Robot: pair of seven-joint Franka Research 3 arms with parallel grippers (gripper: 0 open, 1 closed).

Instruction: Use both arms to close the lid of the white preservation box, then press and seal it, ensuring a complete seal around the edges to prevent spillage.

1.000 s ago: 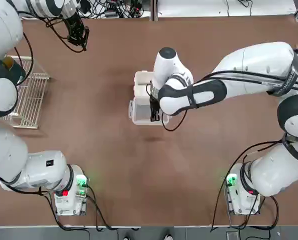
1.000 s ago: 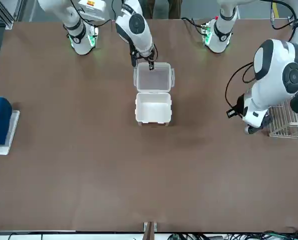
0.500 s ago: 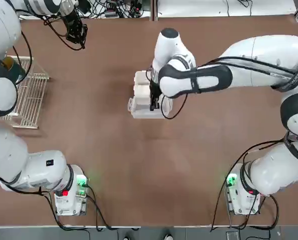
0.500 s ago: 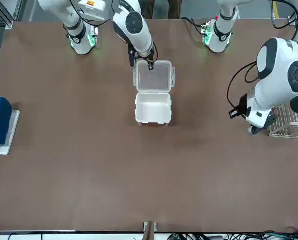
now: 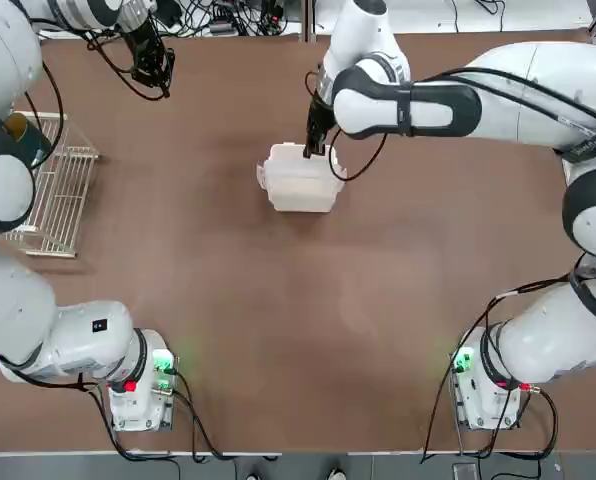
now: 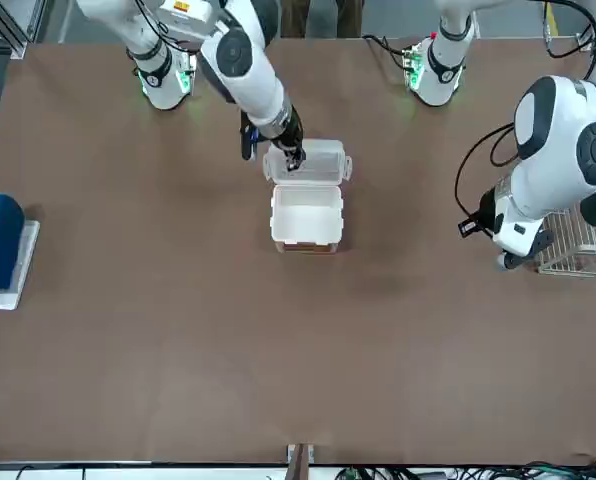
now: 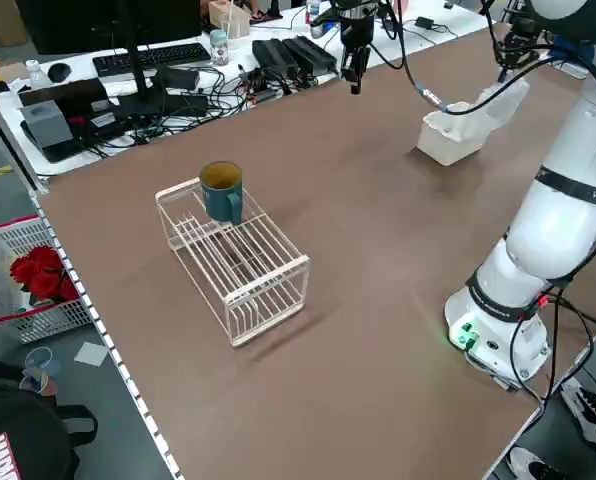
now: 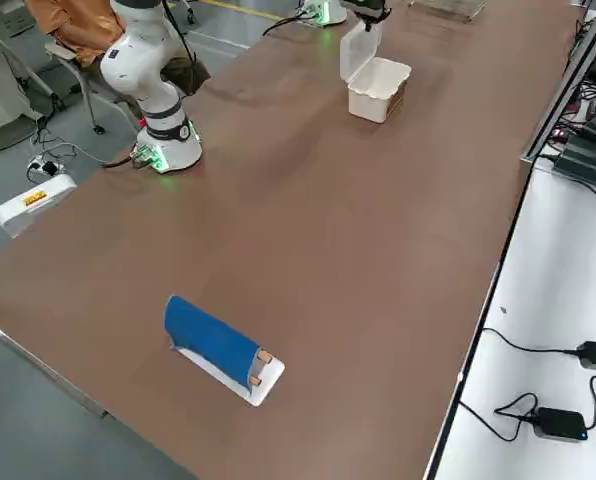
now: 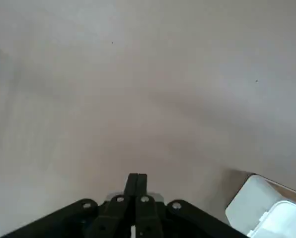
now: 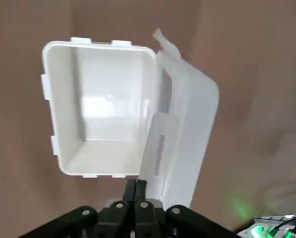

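Note:
The white preservation box (image 5: 300, 190) stands open mid-table, also in the front view (image 6: 306, 218) and the right wrist view (image 10: 96, 124). Its lid (image 6: 316, 161) is hinged on the robot's side and stands raised, tilted partway over the box (image 8: 378, 88); the lid (image 10: 183, 134) shows edge-on beside the cavity. My right gripper (image 5: 313, 147) is shut, its fingertips (image 10: 136, 187) against the lid's outer edge at one corner (image 6: 291, 160). My left gripper (image 5: 154, 72) hangs shut over bare table at the far left, well away from the box; its fingers (image 9: 136, 182) are pressed together.
A white wire rack (image 5: 56, 190) with a teal mug (image 7: 221, 190) on it sits at the table's left edge. A blue roll on a white base (image 6: 2, 245) lies far off on the robot's right. Cables (image 5: 228, 15) run along the far edge.
My right gripper has swung away from the robot and carried the lid up from lying flat to standing tilted over the box. The left arm has hardly moved.

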